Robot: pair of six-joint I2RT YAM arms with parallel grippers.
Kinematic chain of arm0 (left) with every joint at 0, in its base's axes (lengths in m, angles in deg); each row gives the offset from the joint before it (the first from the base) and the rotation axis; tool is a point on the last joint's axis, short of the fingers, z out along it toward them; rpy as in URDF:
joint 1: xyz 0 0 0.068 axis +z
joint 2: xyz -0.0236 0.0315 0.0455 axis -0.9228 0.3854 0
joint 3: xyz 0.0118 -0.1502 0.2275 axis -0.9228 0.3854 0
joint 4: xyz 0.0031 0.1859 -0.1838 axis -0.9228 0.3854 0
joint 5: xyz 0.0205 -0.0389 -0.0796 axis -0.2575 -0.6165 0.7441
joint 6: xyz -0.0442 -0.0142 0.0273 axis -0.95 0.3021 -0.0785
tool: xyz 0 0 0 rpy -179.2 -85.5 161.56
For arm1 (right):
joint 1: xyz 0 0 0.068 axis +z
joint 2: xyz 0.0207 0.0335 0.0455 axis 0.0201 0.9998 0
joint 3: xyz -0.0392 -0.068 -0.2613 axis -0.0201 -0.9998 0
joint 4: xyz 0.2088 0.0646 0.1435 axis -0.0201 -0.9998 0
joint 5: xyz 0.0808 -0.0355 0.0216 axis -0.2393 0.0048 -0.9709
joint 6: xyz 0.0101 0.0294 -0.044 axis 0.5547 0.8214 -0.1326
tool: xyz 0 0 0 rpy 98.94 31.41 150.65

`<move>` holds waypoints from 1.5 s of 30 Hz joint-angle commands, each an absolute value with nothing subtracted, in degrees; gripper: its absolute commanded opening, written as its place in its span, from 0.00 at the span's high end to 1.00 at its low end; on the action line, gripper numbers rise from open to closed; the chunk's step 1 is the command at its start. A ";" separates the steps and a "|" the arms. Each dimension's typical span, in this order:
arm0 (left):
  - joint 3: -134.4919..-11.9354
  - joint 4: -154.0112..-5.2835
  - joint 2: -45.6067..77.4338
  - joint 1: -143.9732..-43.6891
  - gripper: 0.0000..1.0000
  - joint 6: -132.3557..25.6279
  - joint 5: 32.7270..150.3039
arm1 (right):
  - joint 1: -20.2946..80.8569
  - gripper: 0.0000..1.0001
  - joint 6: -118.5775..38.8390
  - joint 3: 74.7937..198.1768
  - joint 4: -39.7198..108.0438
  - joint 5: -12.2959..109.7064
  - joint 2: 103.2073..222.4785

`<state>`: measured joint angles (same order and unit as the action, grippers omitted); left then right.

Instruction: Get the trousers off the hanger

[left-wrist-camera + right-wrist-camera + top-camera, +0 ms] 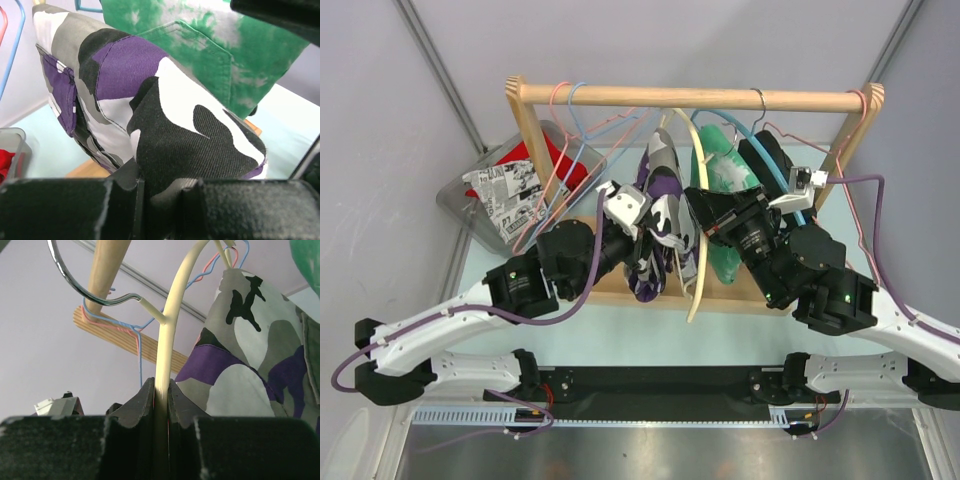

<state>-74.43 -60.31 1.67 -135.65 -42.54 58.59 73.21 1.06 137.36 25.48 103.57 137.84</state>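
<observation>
The camouflage trousers (660, 215), purple, white, grey and black, hang over a cream hanger (698, 262) that is off the wooden rack's rod (690, 97). My left gripper (638, 238) is shut on a fold of the trousers (165, 115); its jaws (160, 200) pinch black cloth. My right gripper (705, 215) is shut on the cream hanger's arm (167, 340), just below its metal hook (85, 287); the jaws (161, 395) clamp the arm tightly. The trousers also show at the right of the right wrist view (250, 365).
A green tie-dye garment (725, 180) hangs right of the trousers, close behind them (220, 45). Pink and blue wire hangers (570, 150) hang at the rod's left. A grey bin (458, 198) with red and newsprint cloth stands at back left. The rack's wooden base (620, 285) lies below.
</observation>
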 commanded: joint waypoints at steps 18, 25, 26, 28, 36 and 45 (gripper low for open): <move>-85.68 -69.97 -4.74 -135.45 1.00 -50.48 71.64 | 72.70 1.00 -15.84 146.20 16.74 105.39 140.56; -88.14 -74.73 -4.56 -135.53 1.00 -54.70 79.20 | 72.87 1.00 -12.15 143.13 14.46 105.83 140.48; -88.41 -74.99 -4.65 -135.53 1.00 -55.40 79.65 | 72.87 1.00 -11.79 142.42 14.11 105.92 140.13; -89.37 -75.70 -4.91 -135.53 0.99 -56.28 80.79 | 72.87 1.00 -10.56 140.23 13.67 105.83 139.16; -95.34 -73.95 -4.83 -135.53 1.00 -59.01 84.75 | 72.96 1.00 -6.78 132.93 12.25 105.83 135.12; -107.11 -69.02 -3.42 -135.53 1.00 -57.25 84.47 | 72.87 1.00 -7.39 129.23 14.01 103.81 133.97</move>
<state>-94.71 -50.15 -0.16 -135.34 -56.31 80.93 73.36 -4.20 131.48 17.37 101.97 134.05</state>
